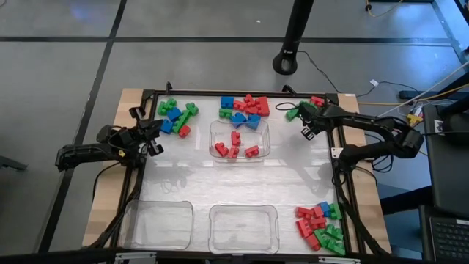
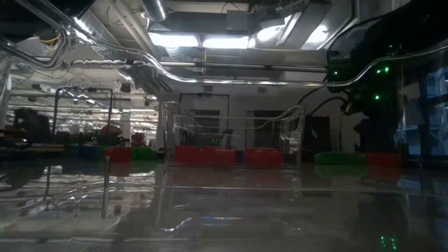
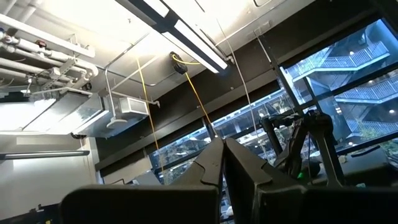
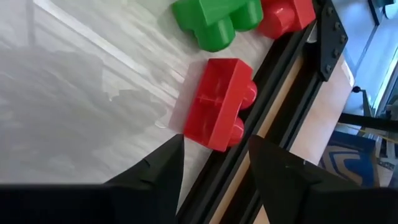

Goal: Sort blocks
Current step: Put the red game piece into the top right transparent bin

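Note:
My right gripper [image 4: 214, 163] [image 1: 307, 127] hangs open over the table's far right corner, pointing steeply down. A red block [image 4: 221, 102] lies flat on the table just ahead of its fingertips, against the black frame rail [image 4: 273, 93]; the fingers stand short of it and touch nothing. Beyond it lie a green block [image 4: 214, 22] [image 1: 293, 114] and another red block [image 4: 286, 15] [image 1: 316, 101]. My left gripper [image 1: 152, 139] [image 3: 222, 163] waits shut at the table's left edge, tipped upward, holding nothing.
A clear tray [image 1: 256, 126] at the far middle holds several red blocks. Two clear trays [image 1: 157, 224] [image 1: 243, 227] stand at the near edge. Mixed block piles lie far left [image 1: 176, 117], far middle [image 1: 244, 108] and near right [image 1: 320, 226].

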Controlling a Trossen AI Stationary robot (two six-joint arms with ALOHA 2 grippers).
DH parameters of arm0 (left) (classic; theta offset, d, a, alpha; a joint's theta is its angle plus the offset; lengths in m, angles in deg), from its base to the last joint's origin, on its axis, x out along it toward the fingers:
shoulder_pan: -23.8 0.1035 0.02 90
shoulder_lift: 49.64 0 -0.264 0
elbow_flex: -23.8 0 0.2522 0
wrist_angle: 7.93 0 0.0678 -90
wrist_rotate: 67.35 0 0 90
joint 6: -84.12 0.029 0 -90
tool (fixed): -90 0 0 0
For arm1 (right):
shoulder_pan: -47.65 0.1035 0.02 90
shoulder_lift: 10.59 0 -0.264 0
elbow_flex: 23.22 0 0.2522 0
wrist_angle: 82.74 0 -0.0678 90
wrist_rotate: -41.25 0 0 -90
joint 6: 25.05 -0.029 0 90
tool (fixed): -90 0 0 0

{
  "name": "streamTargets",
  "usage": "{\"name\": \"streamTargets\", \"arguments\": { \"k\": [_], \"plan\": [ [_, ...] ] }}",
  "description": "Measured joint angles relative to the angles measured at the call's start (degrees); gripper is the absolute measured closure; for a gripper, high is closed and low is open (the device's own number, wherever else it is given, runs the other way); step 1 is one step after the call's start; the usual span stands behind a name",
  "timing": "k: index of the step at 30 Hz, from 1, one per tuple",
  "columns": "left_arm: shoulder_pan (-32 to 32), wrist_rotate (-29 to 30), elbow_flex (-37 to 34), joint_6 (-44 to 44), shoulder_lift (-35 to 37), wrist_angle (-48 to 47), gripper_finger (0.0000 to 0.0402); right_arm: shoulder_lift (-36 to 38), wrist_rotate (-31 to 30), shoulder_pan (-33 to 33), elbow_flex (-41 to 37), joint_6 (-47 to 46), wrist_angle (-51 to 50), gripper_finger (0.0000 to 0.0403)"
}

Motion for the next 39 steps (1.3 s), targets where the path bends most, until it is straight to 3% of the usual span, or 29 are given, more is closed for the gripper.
{"name": "streamTargets", "arguments": {
  "k": [15,25,29,36,39],
  "plan": [
    [0.0,0.0,0.0,0.3,0.0,0.0,0.0396,-3.2,-1.3,-0.3,-3.3,1.2,6.0,0.0235],
    [0.0,0.0,0.0,0.5,0.0,0.0,0.0396,-10.4,-8.1,-0.6,-3.3,-0.1,6.3,0.0239],
    [0.0,0.0,0.0,0.5,0.0,-0.1,0.0396,-12.4,-8.8,-0.7,-3.3,-0.1,8.0,0.0272],
    [0.0,0.0,0.0,0.5,0.0,-0.1,0.0396,-13.7,-11.2,-0.7,-3.1,4.0,11.0,0.0384],
    [0.0,0.0,0.0,0.5,0.0,-0.1,0.0396,-13.7,-11.4,-0.6,-3.1,4.4,10.7,0.039]
  ]
}}
